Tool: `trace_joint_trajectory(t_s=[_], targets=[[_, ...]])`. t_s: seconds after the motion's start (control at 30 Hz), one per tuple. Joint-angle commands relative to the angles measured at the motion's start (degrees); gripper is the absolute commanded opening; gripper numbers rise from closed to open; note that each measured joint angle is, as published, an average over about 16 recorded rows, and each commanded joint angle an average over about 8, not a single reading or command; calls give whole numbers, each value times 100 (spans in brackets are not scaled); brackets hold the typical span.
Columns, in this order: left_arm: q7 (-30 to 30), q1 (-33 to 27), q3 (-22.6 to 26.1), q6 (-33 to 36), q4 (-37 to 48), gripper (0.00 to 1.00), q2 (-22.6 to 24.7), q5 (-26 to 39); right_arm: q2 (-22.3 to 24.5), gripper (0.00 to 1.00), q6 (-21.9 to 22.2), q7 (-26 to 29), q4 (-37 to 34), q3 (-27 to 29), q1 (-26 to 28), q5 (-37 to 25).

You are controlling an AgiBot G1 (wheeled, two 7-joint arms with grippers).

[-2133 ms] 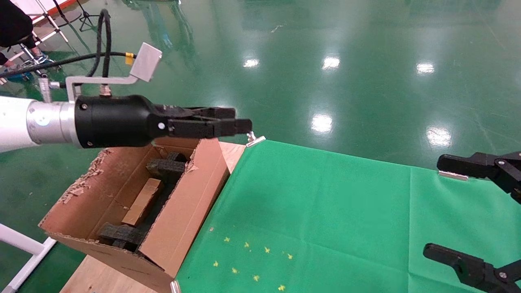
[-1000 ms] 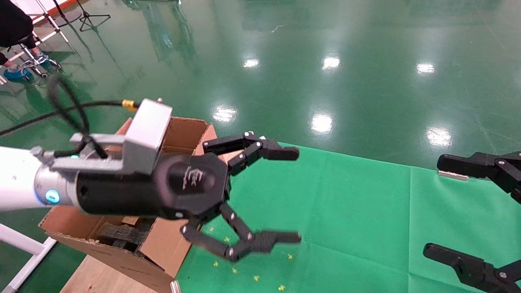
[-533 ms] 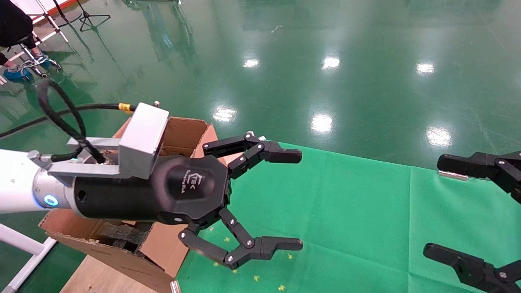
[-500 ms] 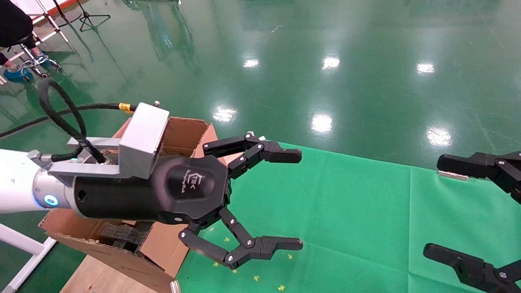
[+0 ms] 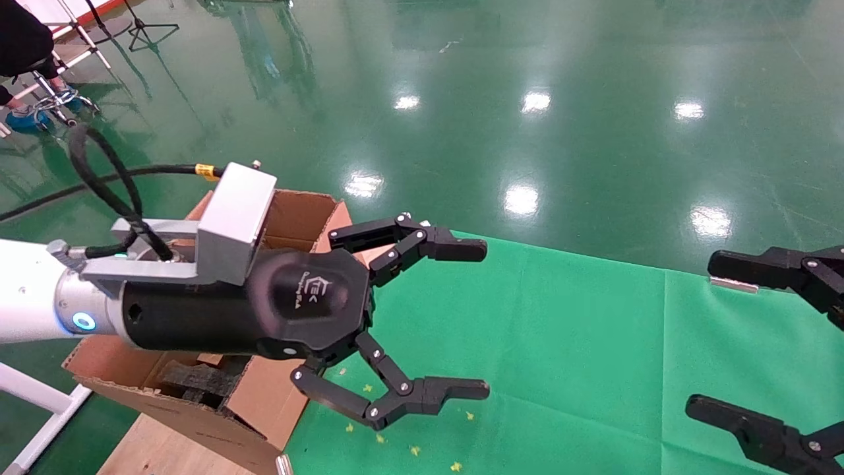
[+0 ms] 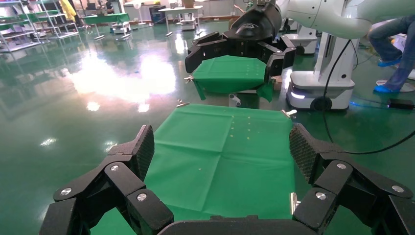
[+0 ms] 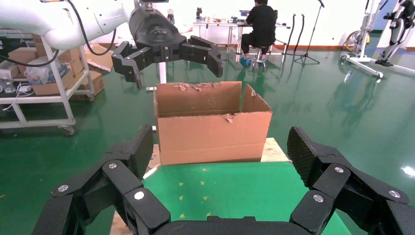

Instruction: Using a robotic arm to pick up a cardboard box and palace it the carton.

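Small brown taped cardboard box: nowhere on the green-clothed worktop [image 5: 560, 343], perhaps hidden inside the large brown flapped carton [image 5: 260, 396], at 8 o'clock behind the left gripper [image 5: 486, 320], jaws wide apart. The right gripper [image 5: 702, 335] is parked at 3 o'clock, jaws apart too.

In the right wrist view, the right gripper [image 7: 220, 156] filled the foreground with its two jointed black fingers [image 7: 129, 152] spread wide apart and nothing between them, above a green cloth [image 7: 230, 193] dotted with small yellow marks. Past the cloth's far edge stood the carton [image 7: 213, 129], its torn-edged flaps upright and its inside hidden behind its front wall. Above the carton hung the left gripper [image 7: 173, 61] on the robotic arm [image 7: 73, 19], its fingers likewise spread and empty.
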Motion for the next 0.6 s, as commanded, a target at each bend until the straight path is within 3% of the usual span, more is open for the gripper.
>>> trace_joint_trajectory(t_s=[0.03, 0.6], targets=[[-3, -5, 4, -1, 4, 100, -1, 3, 0, 100, 0, 0, 0, 0, 0, 0], [-11, -20, 16, -7, 17, 100, -6, 11, 0, 100, 0, 0, 0, 0, 0, 0]])
